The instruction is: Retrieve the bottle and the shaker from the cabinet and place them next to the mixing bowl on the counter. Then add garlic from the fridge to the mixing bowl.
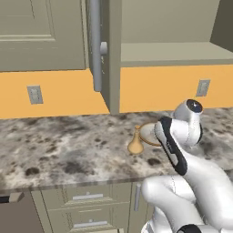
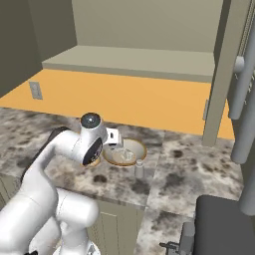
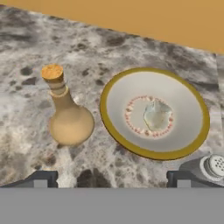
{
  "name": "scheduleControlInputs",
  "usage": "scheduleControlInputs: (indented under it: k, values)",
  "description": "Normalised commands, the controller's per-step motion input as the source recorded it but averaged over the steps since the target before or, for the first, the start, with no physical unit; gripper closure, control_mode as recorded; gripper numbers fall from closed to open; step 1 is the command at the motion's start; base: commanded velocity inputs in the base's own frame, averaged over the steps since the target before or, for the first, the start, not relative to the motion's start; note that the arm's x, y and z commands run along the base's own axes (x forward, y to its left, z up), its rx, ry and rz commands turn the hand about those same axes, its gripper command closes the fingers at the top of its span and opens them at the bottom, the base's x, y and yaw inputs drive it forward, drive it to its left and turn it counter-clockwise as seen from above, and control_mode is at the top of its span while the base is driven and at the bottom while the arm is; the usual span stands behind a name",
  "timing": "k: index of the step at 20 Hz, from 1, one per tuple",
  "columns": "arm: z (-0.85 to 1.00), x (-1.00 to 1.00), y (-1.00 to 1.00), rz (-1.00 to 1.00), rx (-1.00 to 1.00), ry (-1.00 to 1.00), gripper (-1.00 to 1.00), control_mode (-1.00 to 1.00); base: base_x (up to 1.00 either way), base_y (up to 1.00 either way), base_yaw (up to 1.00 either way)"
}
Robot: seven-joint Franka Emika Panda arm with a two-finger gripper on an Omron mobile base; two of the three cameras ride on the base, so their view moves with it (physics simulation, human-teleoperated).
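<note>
Seen from the hand view, the white mixing bowl lies on the speckled counter, with a pale garlic resting in its middle. Left of the bowl stands the bottle, a tan flask with a cork. The grey shaker stands at the bowl's lower right. My gripper hovers above the bowl, open, with nothing between its fingertips. The base views show the bottle, the bowl and the shaker beside one another. The cabinet stands open above. The fridge is out of view.
The cabinet's open door with its long bar handle juts out over the counter left of the bowl. Drawer units sit below the counter edge. A dark appliance stands at the lower right of the right base view.
</note>
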Motion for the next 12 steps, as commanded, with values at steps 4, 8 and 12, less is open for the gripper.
scheduleControlInputs:
  k: [4, 8, 12]
  values:
    - [0.96, -1.0, 0.49, 0.08, -0.26, -0.18, -1.0, -1.0, 0.0, 0.0, 0.0]
    - [1.0, -1.0, 0.0, 0.05, -0.03, -0.1, -1.0, -1.0, 0.0, 0.0, 0.0]
    - [1.0, -1.0, -0.01, 0.05, 0.0, -0.08, -1.0, -1.0, 0.0, 0.0, 0.0]
